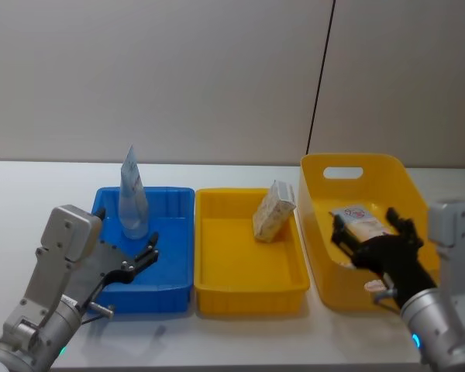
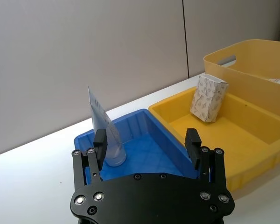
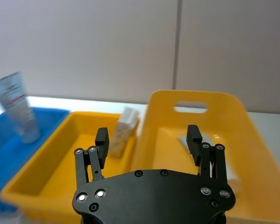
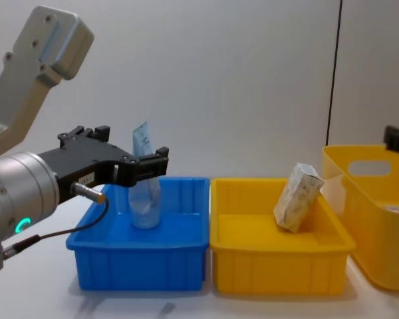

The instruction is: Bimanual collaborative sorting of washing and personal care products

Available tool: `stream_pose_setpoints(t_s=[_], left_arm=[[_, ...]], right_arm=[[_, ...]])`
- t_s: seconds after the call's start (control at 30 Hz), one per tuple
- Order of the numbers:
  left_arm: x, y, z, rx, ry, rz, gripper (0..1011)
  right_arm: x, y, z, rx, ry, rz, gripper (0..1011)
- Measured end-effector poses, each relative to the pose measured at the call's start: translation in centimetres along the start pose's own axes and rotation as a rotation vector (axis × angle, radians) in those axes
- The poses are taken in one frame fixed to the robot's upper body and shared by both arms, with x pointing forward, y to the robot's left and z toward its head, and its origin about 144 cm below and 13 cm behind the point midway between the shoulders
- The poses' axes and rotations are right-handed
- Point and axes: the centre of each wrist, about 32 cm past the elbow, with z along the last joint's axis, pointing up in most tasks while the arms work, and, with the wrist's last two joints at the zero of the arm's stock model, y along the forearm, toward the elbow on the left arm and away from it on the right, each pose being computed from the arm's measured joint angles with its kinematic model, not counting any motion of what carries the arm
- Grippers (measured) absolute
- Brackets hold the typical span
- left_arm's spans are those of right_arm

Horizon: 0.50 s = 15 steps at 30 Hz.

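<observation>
Black left hand [image 1: 139, 260]: fingers spread, empty, hovering over the near edge of the blue bin [image 1: 176, 288]. Black right hand [image 1: 376, 236]: fingers spread, empty, hovering over the near part of the tall yellow bin [image 1: 395, 174].

Landmark: shallow yellow bin [image 1: 252, 298], centre of the desk [image 1: 31, 186].

Item 1, pale-blue squeeze tube [image 1: 132, 198]: standing cap-down in the blue bin, immediately left of the landmark, just beyond the left hand.

Item 2, patterned carton [image 1: 273, 211]: inside the landmark, tilted, leaning against its far right wall.

Item 3, a flat product with a red mark [image 1: 360, 221]: lying in the tall yellow bin, right of the landmark, beneath the right hand; kind not clear.

Risks, judged: the tube stands on a narrow cap, so a brush from a left finger would likely topple it. The leaning carton may slide flat if its bin is jolted. The right hand, descending, could catch the tall bin's wall and shift it.
</observation>
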Motion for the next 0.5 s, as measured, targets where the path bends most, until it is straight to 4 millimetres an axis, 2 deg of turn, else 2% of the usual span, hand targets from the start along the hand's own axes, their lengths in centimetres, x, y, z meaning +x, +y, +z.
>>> stream_pose_setpoints(t_s=[0.23, 0.5], left_arm=[[0.0, 0.0, 0.0, 0.000, 0.000, 0.000, 1001], [0.0, 0.0, 0.0, 0.000, 0.000, 0.000, 1001]], right_arm=[[-1.1, -1.9, -0.4, -0.003, -0.011, 0.114, 1004], [-1.5, -2.5, -0.6, -0.007, -0.011, 0.153, 1004]])
